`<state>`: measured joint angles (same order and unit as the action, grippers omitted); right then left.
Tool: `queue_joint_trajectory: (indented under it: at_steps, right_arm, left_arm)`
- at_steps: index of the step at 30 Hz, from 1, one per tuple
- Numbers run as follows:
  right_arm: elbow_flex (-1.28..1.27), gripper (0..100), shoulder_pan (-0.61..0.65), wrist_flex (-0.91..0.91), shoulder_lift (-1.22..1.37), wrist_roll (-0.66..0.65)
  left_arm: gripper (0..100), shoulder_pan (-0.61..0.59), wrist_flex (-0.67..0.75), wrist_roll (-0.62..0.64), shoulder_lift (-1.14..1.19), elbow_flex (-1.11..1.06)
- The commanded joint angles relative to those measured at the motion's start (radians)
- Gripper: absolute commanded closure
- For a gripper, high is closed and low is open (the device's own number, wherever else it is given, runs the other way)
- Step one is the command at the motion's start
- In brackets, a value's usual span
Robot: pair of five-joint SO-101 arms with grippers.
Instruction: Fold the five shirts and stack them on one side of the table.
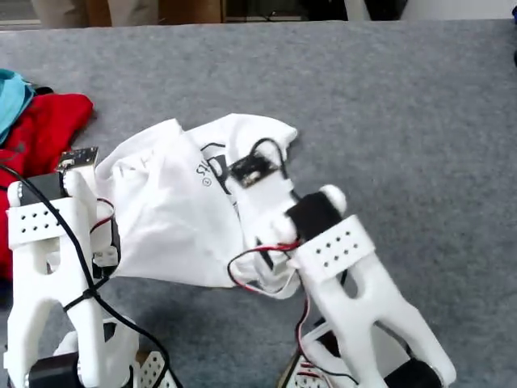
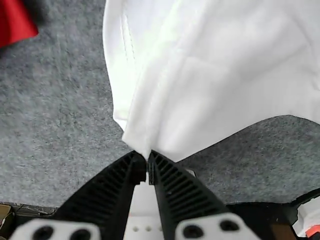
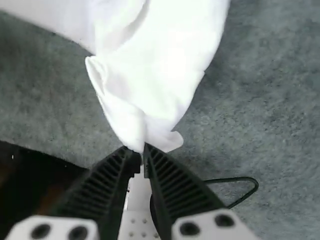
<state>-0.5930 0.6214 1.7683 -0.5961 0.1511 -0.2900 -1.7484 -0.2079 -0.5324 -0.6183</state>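
A white shirt [image 1: 174, 214] lies crumpled on the grey table, with dark print showing near its middle. My left gripper [image 2: 147, 161] is shut on a bunched corner of the white shirt [image 2: 210, 75], at the shirt's left near edge in the high view. My right gripper [image 3: 140, 150] is shut on another pinched fold of the white shirt [image 3: 155, 65], at the shirt's right near edge, with the cloth hanging from its tips. A red shirt [image 1: 40, 133] and a teal shirt [image 1: 12, 93] lie at the table's left edge.
The grey felt table [image 1: 404, 121] stretches open to the right and far side. The left arm's white body [image 1: 48, 267] and the right arm's white body [image 1: 347, 275] stand at the near edge with loose cables. A red corner [image 2: 15, 22] shows beside the white cloth.
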Motion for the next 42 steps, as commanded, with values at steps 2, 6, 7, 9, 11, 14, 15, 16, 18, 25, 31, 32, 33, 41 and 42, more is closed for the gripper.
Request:
queue_joint_trajectory:
  at_steps: [2, 6, 7, 9, 11, 14, 15, 16, 18, 25, 31, 32, 33, 41, 42]
  right_arm:
    - [-0.002, 98.2, 0.058, 0.014, -0.041, 0.009]
    - [-0.002, 88.7, 0.058, 0.015, -0.042, 0.032]
    - [-0.002, 86.1, 0.058, 0.015, -0.048, 0.021]
    - [0.001, 82.7, 0.058, 0.015, -0.079, -0.002]
    - [0.027, 81.6, 0.054, 0.015, -0.133, -0.020]
    - [0.102, 81.7, 0.053, 0.014, -0.225, -0.048]
    - [0.136, 81.7, 0.053, 0.011, -0.248, -0.048]
    - [0.166, 81.7, 0.051, -0.005, -0.263, -0.048]
    - [0.223, 81.7, 0.035, -0.048, -0.263, -0.046]
    - [0.320, 81.6, -0.186, -0.258, -0.073, 0.098]
    - [0.513, 81.6, -0.222, -0.310, 0.189, 0.192]
    - [0.553, 81.6, -0.222, -0.321, 0.232, 0.196]
    - [0.595, 81.6, -0.222, -0.330, 0.278, 0.199]
    - [0.914, 81.6, -0.239, -0.404, 0.679, 0.201]
    - [0.960, 81.6, -0.248, -0.408, 0.733, 0.201]
  left_arm:
    - [98, -0.017, -0.012, -0.066, -0.012, 0.028]
    - [92, -0.023, -0.012, -0.068, -0.012, 0.043]
    - [89, -0.023, -0.012, -0.066, -0.012, 0.051]
    - [84, -0.034, -0.012, -0.064, -0.012, 0.084]
    - [84, -0.064, -0.012, -0.058, -0.012, 0.147]
    - [82, -0.092, -0.012, -0.032, -0.012, 0.281]
    - [82, -0.095, -0.012, -0.020, -0.012, 0.336]
    - [81, -0.095, -0.011, -0.003, -0.012, 0.393]
    - [80, -0.089, -0.011, 0.041, -0.005, 0.509]
    - [77, 0.075, 0.086, 0.212, 0.079, 0.631]
    - [77, 0.115, 0.342, 0.213, 0.355, 0.597]
    - [77, 0.118, 0.362, 0.203, 0.407, 0.614]
    - [77, 0.120, 0.364, 0.193, 0.458, 0.643]
    - [77, 0.163, 0.242, 0.193, 0.826, 0.918]
    - [79, 0.169, 0.207, 0.189, 0.865, 0.948]
